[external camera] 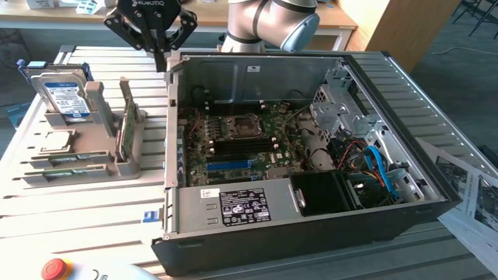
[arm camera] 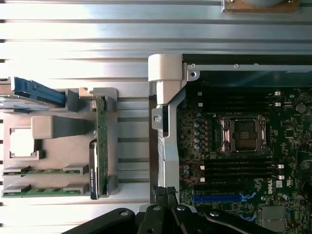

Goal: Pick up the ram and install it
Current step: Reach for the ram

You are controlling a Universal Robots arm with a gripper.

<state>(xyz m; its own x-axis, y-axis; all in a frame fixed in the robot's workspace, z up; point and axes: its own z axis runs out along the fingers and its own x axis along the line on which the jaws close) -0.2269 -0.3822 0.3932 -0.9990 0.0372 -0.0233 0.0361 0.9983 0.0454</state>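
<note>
An expansion card (external camera: 126, 125) (arm camera: 101, 141), tall, thin and green, stands on edge in a grey holder (external camera: 93, 143) on the exterior view's left. Two green ram sticks (external camera: 66, 158) (arm camera: 44, 170) stand on edge in the holder's front slots. My gripper (external camera: 161, 58) (arm camera: 165, 194) hangs above the back left corner of the open computer case (external camera: 167, 125), fingers shut with nothing between them. It is apart from the holder and higher than it. Inside the case, the motherboard (external camera: 241, 137) (arm camera: 243, 146) shows black memory slots (arm camera: 239, 168) on both sides of the CPU socket (external camera: 237, 125).
A silver hard drive (external camera: 62, 96) with a blue-white label stands at the holder's back, and a square CPU chip (external camera: 56, 142) lies in front of it. A red stop button (external camera: 56, 268) sits at the table's front edge. Papers (external camera: 470, 192) lie to the case's right.
</note>
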